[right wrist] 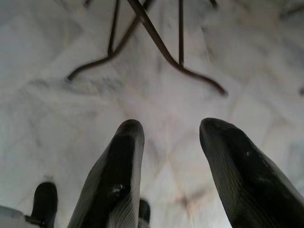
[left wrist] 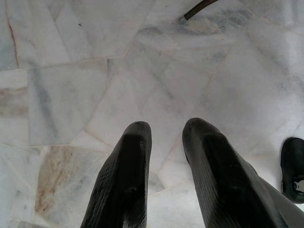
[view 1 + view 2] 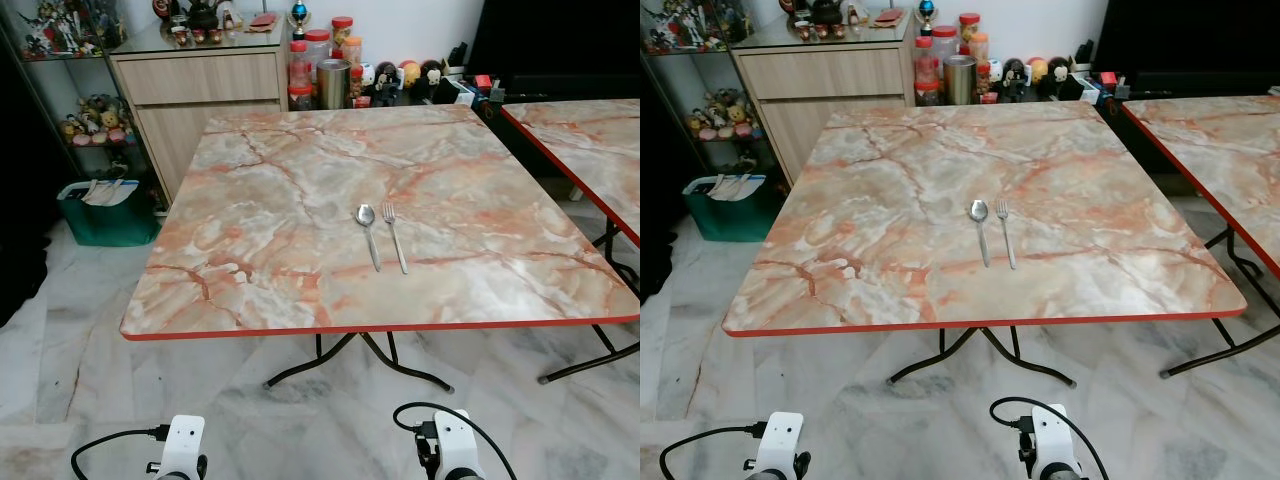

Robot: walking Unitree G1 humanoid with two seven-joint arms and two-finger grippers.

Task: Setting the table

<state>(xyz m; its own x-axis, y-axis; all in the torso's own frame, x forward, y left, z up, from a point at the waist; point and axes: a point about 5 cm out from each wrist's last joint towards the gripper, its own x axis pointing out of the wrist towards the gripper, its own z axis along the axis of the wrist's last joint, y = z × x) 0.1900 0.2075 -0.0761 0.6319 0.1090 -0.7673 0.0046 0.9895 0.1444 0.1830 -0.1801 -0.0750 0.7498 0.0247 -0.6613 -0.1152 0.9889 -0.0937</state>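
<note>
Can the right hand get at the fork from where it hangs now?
Probably not yet. The right hand hangs open over the floor, below the table, while the fork lies beside the spoon, back from the near edge. Nothing blocks it.

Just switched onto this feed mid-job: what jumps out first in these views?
A square marble-patterned table with a red edge dominates the head views, and on it a spoon and fork lie side by side, close but apart, near the middle. Behind it, a wooden cabinet stands beside jars and figurines. Both arms hang low: the left tool and the right tool are open over white marble floor.
</note>
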